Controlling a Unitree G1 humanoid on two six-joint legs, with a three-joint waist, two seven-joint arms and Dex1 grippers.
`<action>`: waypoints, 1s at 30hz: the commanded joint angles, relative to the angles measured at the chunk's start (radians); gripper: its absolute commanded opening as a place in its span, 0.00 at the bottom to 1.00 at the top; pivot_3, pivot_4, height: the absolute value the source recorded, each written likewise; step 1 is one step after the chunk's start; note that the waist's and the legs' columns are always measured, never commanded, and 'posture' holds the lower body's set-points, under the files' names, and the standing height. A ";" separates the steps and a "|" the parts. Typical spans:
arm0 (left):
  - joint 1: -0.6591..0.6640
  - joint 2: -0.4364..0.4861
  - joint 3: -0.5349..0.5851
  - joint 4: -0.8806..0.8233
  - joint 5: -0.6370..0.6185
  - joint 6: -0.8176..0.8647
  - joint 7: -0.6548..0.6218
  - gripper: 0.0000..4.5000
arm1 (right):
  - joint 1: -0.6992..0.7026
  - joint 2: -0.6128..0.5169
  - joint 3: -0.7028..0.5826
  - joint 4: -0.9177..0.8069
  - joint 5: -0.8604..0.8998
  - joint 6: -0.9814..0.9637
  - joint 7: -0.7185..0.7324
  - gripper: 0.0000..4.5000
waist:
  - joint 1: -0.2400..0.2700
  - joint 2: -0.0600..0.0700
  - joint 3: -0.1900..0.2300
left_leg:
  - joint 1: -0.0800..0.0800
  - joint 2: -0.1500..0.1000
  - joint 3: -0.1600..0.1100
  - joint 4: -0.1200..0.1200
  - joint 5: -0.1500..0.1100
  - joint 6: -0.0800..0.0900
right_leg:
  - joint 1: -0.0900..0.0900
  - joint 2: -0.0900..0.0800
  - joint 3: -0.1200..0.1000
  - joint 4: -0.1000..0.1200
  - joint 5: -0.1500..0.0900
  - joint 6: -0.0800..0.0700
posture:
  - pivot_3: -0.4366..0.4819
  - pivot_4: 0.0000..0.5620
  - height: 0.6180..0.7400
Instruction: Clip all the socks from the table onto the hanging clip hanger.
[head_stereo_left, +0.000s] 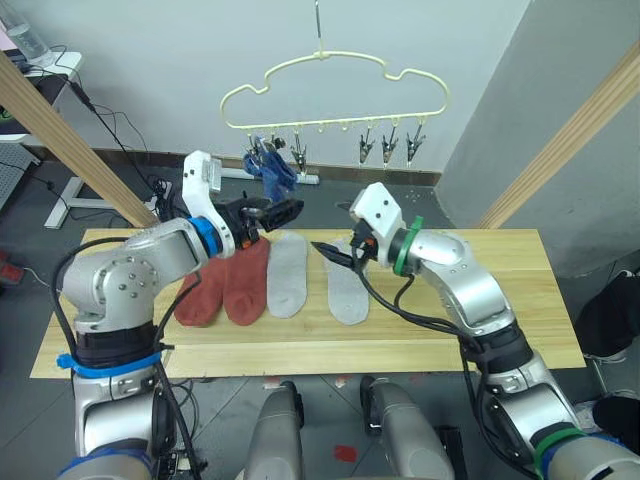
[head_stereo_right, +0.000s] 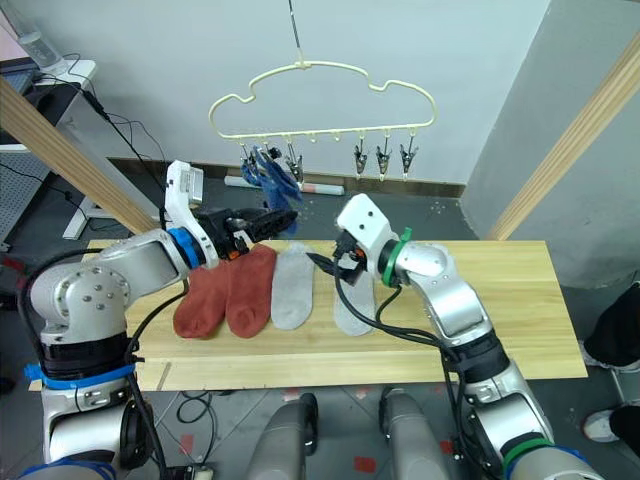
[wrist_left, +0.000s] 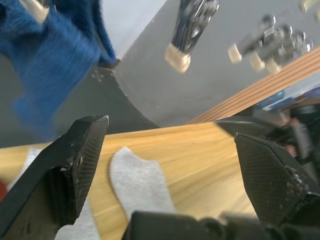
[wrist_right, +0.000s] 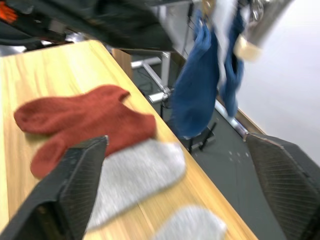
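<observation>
Both my pincers are hanging spread and empty, the left pincer (head_stereo_left: 285, 210) mid-frame under the blue socks (head_stereo_left: 272, 170) clipped to the hanger (head_stereo_left: 335, 95), the right pincer (head_stereo_left: 335, 252) just above the grey socks (head_stereo_left: 288, 272). I am clear of the hanger. The red socks (head_stereo_left: 225, 285) are lying lower left on the bench (head_stereo_left: 480, 300).

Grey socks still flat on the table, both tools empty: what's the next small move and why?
Probably move the right tool away to the right, clear of the grey sock just beneath it. Both tools are open and empty, the blue socks already hang from the clip hanger, and free clips remain.
</observation>
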 joint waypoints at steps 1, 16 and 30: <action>0.026 0.000 -0.022 -0.060 0.072 -0.119 -0.027 1.00 | 0.015 -0.014 -0.045 -0.101 0.048 0.032 0.001 0.99 | 0.000 0.000 0.000 | 0.000 0.000 0.000 0.000 0.000 0.000 | 0.000 0.000 0.000 0.000 0.000 0.000 | 0.46 0.58 1.00; 0.171 -0.193 -0.218 -0.062 0.463 -0.750 -0.069 0.81 | 0.126 -0.053 -0.240 -0.410 0.358 0.223 -0.048 1.00 | -0.003 0.000 0.000 | -0.001 -0.001 0.001 0.000 -0.001 0.001 | 0.001 0.000 0.001 -0.002 0.000 0.000 | 0.41 0.57 1.00; 0.093 -0.270 -0.214 0.111 0.624 -0.884 0.016 0.54 | 0.119 -0.059 -0.214 -0.434 0.387 0.183 -0.085 1.00 | -0.005 0.000 0.000 | -0.001 0.000 0.000 0.000 -0.001 0.002 | 0.001 0.001 0.000 -0.002 0.000 0.000 | 0.40 0.54 1.00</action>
